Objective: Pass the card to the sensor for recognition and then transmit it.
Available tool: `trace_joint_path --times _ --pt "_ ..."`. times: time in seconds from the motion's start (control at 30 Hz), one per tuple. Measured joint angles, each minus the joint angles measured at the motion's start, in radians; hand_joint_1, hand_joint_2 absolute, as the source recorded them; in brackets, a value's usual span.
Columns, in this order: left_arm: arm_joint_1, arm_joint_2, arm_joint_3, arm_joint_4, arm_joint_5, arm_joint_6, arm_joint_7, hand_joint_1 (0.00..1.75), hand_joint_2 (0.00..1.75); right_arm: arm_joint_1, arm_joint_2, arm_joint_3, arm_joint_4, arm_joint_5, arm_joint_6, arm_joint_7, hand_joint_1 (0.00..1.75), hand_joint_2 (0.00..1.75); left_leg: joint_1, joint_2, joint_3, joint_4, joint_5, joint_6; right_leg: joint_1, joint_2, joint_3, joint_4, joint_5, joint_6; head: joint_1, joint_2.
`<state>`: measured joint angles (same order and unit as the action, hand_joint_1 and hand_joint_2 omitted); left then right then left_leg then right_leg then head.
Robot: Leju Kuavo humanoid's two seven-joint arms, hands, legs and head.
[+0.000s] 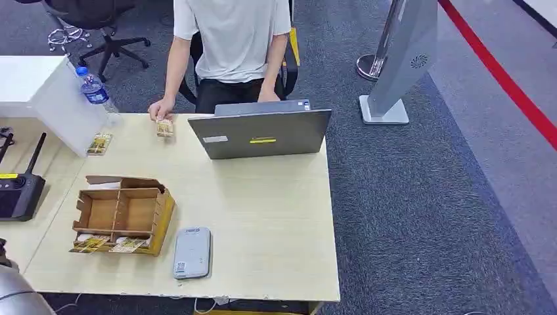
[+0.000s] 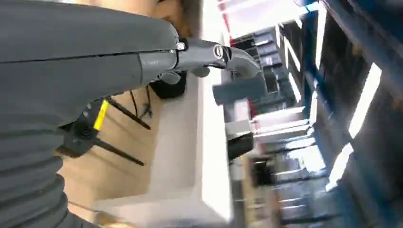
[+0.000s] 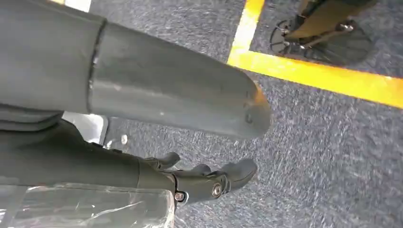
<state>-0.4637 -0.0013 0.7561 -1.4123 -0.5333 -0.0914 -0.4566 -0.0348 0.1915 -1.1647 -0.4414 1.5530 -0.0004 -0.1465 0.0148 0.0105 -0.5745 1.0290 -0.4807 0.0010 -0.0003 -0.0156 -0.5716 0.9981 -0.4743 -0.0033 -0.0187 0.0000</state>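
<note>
Patterned cards [image 1: 108,245] lie in the front slots of a brown cardboard organizer [image 1: 125,213] at the table's left front. The grey sensor pad [image 1: 192,252] lies flat just right of it. One more card [image 1: 100,143] lies by the white box, and a small stack [image 1: 165,128] sits under a person's hand [image 1: 159,109] at the far edge. My left hand [image 2: 190,57] is raised beside the table's left end, fingers [image 2: 235,58] extended, holding nothing. My right hand [image 3: 166,99] hangs over grey carpet, its fingers [image 3: 214,183] loosely apart and empty.
A seated person [image 1: 230,46] faces me behind a grey laptop [image 1: 263,134]. A water bottle [image 1: 95,88] and white box [image 1: 39,92] stand at the back left, with a black remote controller [image 1: 20,190] at the left edge. A grey kiosk stand [image 1: 401,59] is on the floor to the right.
</note>
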Motion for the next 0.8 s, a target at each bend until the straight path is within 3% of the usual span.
trace_joint_path --times 0.03,0.07,0.13,0.2,0.3,0.43,0.6,0.73,0.77,0.8 --pt "0.001 -0.019 -0.103 -0.076 -0.225 0.037 0.096 0.00 1.75 -0.003 0.000 -0.002 0.002 0.003 0.006 0.000 0.00 0.00 0.000 -0.007 -0.003 0.000 0.000 0.001 0.000 -0.007 0.003 0.000 0.000 0.001 0.008 0.000" --pt "-0.007 -0.007 -0.182 -0.094 -0.413 0.064 0.159 0.00 1.75 -0.009 -0.001 -0.002 0.002 0.007 0.013 0.000 0.00 0.00 0.000 -0.006 -0.004 0.000 0.000 0.001 0.000 -0.007 0.003 0.000 0.001 0.001 0.013 0.000" --pt "-0.049 0.051 -0.328 -0.087 -0.740 0.127 0.253 0.00 1.75 -0.013 -0.005 -0.002 0.002 0.016 0.025 -0.004 0.00 0.00 0.000 0.000 -0.004 0.001 0.000 0.001 0.000 -0.002 -0.001 0.000 0.005 -0.001 0.014 0.000" --pt "-0.123 0.094 -0.460 -0.029 -0.865 0.099 0.330 0.00 1.75 -0.009 -0.016 -0.002 0.006 0.016 0.029 -0.003 0.00 0.00 0.000 0.000 -0.006 0.001 0.004 0.001 0.000 -0.001 -0.003 0.000 0.005 0.000 0.009 0.000" --pt "-0.221 0.136 -0.652 0.064 -0.924 -0.046 0.426 0.00 1.75 -0.019 -0.030 -0.002 0.015 0.016 0.032 -0.003 0.00 0.00 0.000 -0.002 -0.007 0.001 0.006 0.001 0.000 -0.002 -0.003 0.001 0.007 -0.001 0.010 0.000" --pt "-0.273 0.150 -0.803 0.100 -0.892 -0.129 0.471 0.00 1.75 -0.022 -0.045 -0.005 0.021 0.016 0.034 0.006 0.00 0.00 0.000 0.006 -0.008 0.001 0.005 0.001 -0.001 0.006 -0.005 0.001 0.009 0.000 0.010 0.000" --pt "-0.298 0.165 -0.901 0.107 -0.845 -0.154 0.481 0.00 1.75 -0.022 -0.047 -0.013 0.025 0.016 0.040 0.006 0.00 0.00 -0.001 0.007 -0.008 0.001 0.005 0.001 -0.001 0.006 -0.007 0.001 0.009 0.000 0.010 0.000" --pt "-0.303 0.168 -0.936 0.106 -0.811 -0.176 0.492 0.00 1.75 -0.021 -0.047 -0.019 0.024 0.012 0.043 0.006 0.00 0.00 -0.001 0.007 -0.008 0.000 0.005 0.001 -0.001 0.006 -0.007 0.001 0.009 0.000 0.010 0.000" --pt "-0.303 0.168 -0.942 0.105 -0.801 -0.183 0.496 1.75 1.75 -0.021 -0.047 -0.022 0.022 0.012 0.045 0.006 0.00 0.00 -0.001 0.007 -0.008 0.000 0.005 0.001 -0.001 0.006 -0.007 0.001 0.009 0.000 0.010 0.000" --pt "-0.303 0.168 -0.949 0.103 -0.791 -0.190 0.501 1.75 1.75 -0.020 -0.047 -0.024 0.019 0.012 0.047 0.006 0.00 0.00 -0.001 0.007 -0.008 0.000 0.005 0.001 -0.001 0.006 -0.007 0.001 0.009 0.000 0.010 0.000"
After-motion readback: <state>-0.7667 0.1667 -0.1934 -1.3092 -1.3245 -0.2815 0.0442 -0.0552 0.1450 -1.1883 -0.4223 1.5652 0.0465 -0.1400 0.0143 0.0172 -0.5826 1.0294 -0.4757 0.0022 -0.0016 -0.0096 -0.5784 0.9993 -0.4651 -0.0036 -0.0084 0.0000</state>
